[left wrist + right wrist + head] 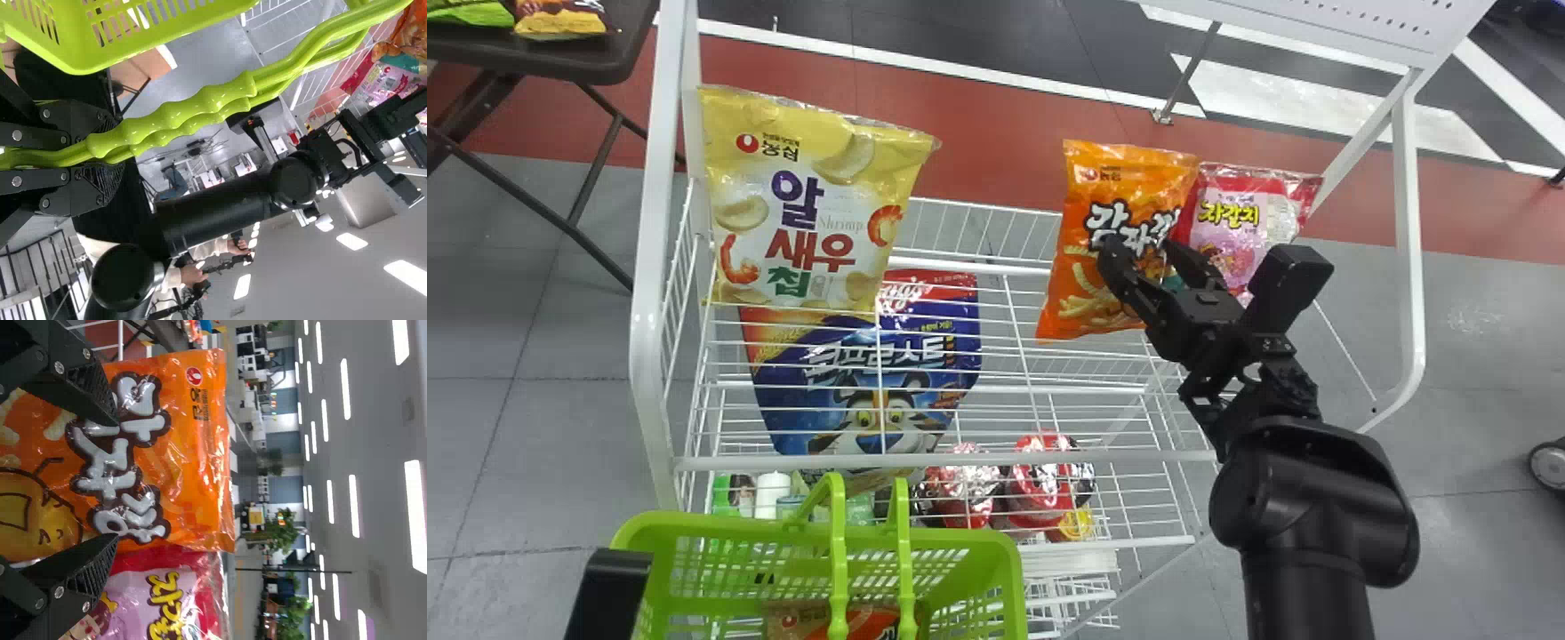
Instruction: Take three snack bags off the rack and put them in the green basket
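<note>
Orange snack bag (1080, 258) stands upright on the rack (646, 338), spread-open right end effector (116, 480) facing it close up, nearer than left end effector (110, 156), clamped on basket handles (187, 109).

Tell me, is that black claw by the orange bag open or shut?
Open: the right gripper has its fingertips wide apart before the orange bag.

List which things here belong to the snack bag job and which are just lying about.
Job: white wire rack; yellow shrimp chip bag, orange snack bag, pink snack bag; green basket, bag inside it; left gripper, on basket handles; right gripper, open.

Just lying about: blue cereal bag, red packages below; snack bags on dark table.
</note>
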Motion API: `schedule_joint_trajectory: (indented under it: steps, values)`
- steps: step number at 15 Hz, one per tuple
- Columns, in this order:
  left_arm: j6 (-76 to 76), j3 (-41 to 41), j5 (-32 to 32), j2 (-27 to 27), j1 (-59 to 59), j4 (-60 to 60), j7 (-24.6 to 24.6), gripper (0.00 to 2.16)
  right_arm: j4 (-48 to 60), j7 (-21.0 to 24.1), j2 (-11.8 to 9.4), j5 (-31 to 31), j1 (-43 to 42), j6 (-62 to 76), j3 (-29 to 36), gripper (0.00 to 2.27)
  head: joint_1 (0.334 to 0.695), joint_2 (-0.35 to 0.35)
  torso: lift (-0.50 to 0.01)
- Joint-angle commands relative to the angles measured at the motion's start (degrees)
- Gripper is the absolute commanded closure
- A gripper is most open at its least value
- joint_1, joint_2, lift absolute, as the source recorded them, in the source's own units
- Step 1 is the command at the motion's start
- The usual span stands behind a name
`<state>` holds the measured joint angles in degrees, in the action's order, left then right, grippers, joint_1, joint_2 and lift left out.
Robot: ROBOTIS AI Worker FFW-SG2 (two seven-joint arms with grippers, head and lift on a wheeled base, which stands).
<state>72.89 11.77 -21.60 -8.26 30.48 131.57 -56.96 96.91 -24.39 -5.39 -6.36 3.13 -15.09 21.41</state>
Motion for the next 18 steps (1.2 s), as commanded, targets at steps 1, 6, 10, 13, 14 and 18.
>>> schedule_joint_trajectory:
  steps: [1, 6, 10, 13, 14, 18]
  values:
    - [0.0, 0.0, -0.1, 0.0, -0.2, -0.2, 0.0, 1.69, -0.3, -1.6, -0.5, 0.2, -0.8, -2.8, -0.6, 0.72, 0.695, -0.350, -0.023]
    - [0.9, 0.1, -0.1, -0.1, 0.1, 0.1, 0.0, 1.69, 1.3, -2.9, -0.5, -0.6, -0.1, -5.6, 0.1, 2.24, 0.695, -0.350, -0.023]
    - [1.8, 0.1, 0.0, -0.3, 0.5, 0.4, -0.1, 1.67, 2.2, -4.1, -0.4, -2.5, 1.1, -5.8, 1.4, 2.24, 0.695, -0.350, -0.023]
    - [1.8, -0.4, 0.0, -0.4, 1.2, 1.1, -0.2, 1.67, 10.4, -4.1, -0.3, -6.1, 7.0, -7.7, 2.3, 2.24, 0.695, -0.350, -0.023]
    - [1.8, -0.5, 0.0, -0.4, 1.2, 1.4, -0.2, 1.67, 14.2, -4.1, 0.0, -7.5, 9.4, -9.7, 3.2, 2.24, 0.695, -0.350, -0.023]
    - [1.4, -1.6, 0.1, -0.3, 1.4, 2.2, 0.2, 1.67, 29.9, -5.7, 0.2, -15.8, 18.4, -20.9, 9.0, 2.24, 0.695, -0.350, -0.023]
